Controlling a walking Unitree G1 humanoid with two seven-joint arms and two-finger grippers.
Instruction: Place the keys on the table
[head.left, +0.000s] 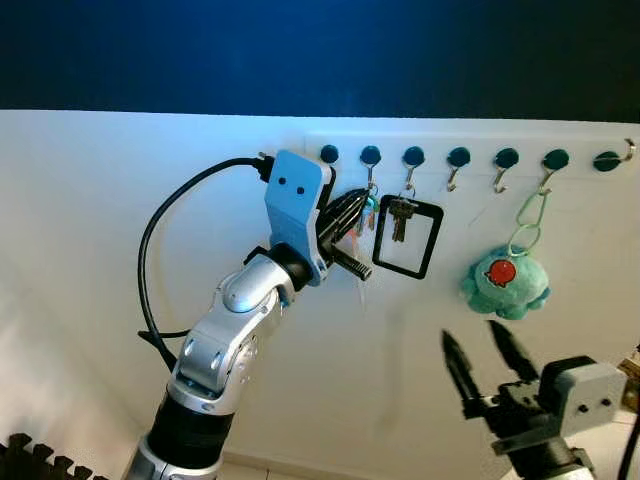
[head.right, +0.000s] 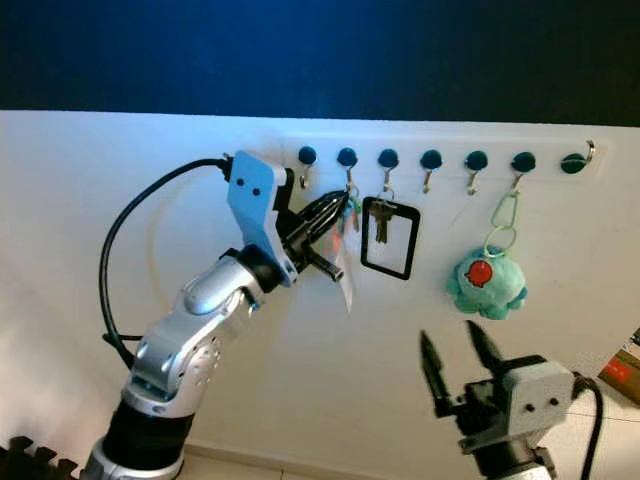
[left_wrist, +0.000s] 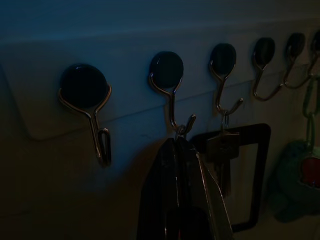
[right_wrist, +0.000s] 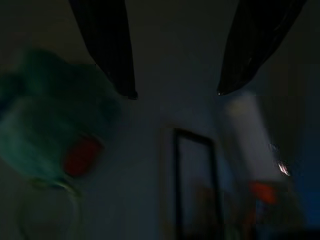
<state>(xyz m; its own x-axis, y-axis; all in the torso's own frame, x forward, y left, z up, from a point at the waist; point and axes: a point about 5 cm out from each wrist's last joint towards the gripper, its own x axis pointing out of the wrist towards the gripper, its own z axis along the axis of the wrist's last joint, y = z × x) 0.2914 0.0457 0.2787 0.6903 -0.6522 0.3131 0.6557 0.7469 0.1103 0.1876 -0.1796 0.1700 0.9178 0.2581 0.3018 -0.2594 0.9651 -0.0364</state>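
Left hand (head.left: 352, 212): raised to the hook rail (head.left: 470, 150) on the white wall; fingers are seen pressed together around the key bunch at the second hook (left_wrist: 170, 90).
Keys (head.left: 368, 213): hung from that second hook, caught between the left fingers; a pale tag (head.right: 346, 285) is seen dangling below.
Neighbouring hook: a bunch of keys with a black frame (head.left: 408, 238) is carried.
Plush toy (head.left: 505, 281): teal, hung by a green clip further right.
Right hand (head.left: 482, 360): held low, away from the wall, fingers spread apart.
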